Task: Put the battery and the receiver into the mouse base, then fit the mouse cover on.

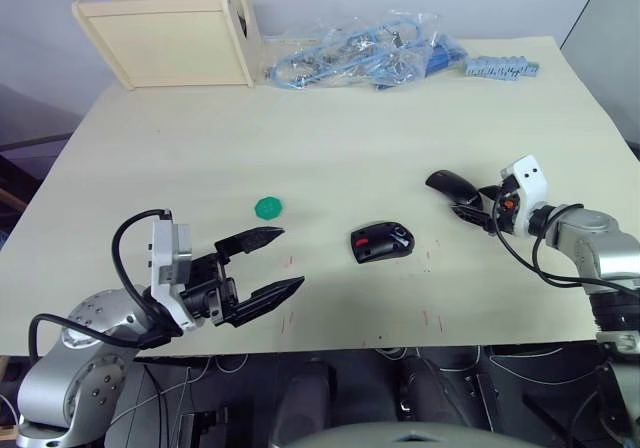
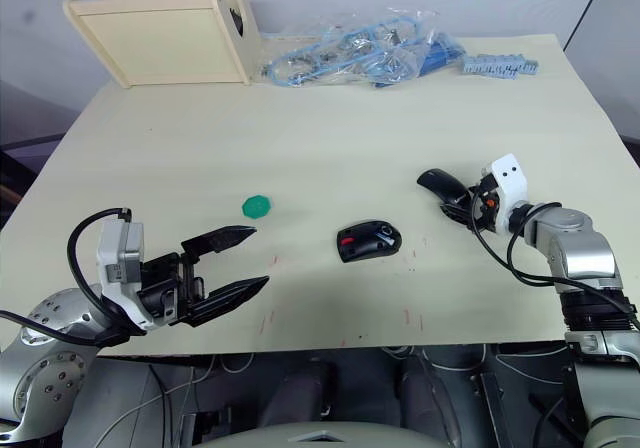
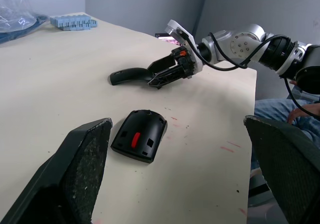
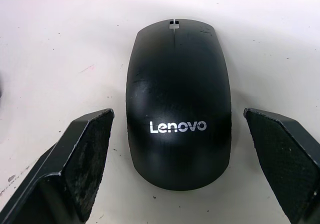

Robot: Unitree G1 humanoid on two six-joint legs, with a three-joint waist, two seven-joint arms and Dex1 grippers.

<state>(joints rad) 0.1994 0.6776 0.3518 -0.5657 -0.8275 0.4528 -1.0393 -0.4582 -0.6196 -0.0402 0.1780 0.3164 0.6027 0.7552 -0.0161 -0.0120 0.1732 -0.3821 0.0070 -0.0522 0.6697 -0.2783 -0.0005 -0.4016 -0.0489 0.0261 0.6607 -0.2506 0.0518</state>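
My right end effector (image 4: 177,164) is spread wide around the mouse cover (image 4: 178,104), not touching it. My left end effector (image 1: 267,265) hangs released, well apart from the mouse base (image 1: 381,241) on the counter (image 1: 360,138).

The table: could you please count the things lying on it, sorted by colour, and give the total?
Black: 2, the mouse base and the mouse cover
Green: 1, a toothed disc
Blue: 2, a block strip and a bag of parts
Pale wood: 1, a stand
Total: 6
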